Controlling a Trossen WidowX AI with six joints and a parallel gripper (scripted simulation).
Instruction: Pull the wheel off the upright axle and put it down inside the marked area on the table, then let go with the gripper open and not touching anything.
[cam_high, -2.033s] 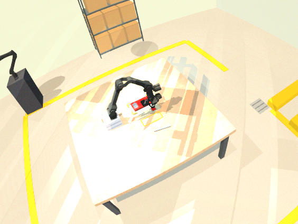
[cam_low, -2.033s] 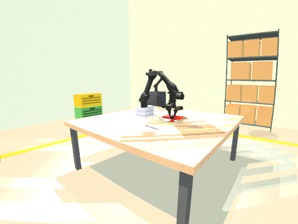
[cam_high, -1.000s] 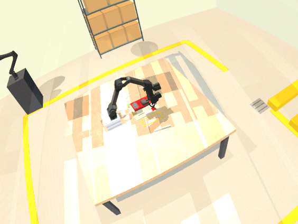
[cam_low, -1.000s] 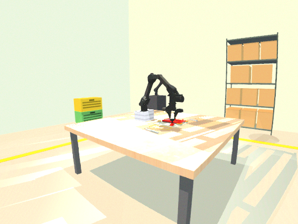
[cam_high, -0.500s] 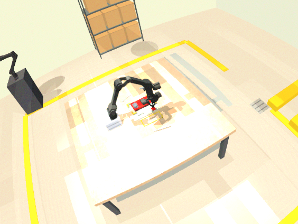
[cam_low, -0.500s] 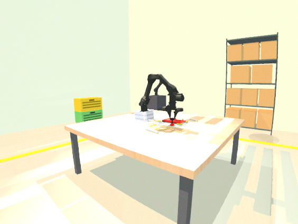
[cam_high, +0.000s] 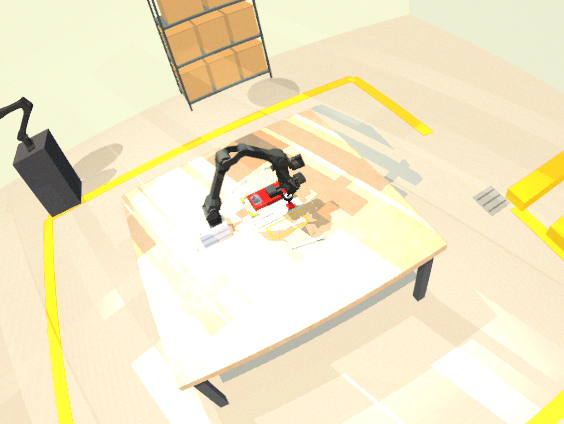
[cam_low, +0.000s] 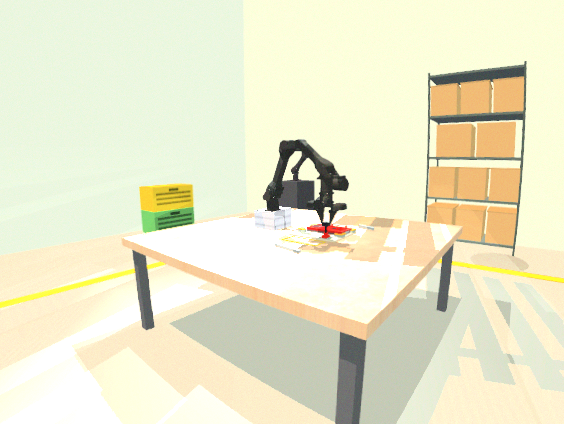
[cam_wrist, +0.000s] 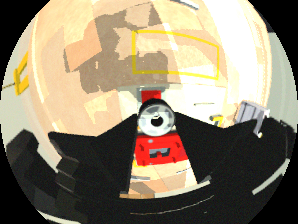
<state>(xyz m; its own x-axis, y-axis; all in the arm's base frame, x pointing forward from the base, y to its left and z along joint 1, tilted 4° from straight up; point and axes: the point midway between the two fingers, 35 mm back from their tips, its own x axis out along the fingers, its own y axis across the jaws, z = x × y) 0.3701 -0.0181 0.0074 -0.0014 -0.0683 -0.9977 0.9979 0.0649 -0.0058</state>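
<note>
The wheel, with a black tyre and pale hub, is between the fingertips of my gripper. My gripper points down and is shut on the wheel. A small red part is below the fingertips, with a thin dark piece just above it. The axle is not clearly visible, and I cannot tell if the wheel is clear of it. A red body lies beside the fingers. The marked area is a yellow outline well beyond the wheel.
The arm's base stands on a pale block. A thin rod lies past the marked area. The table edge is well away from the gripper. A dark pedestal stands beyond the table.
</note>
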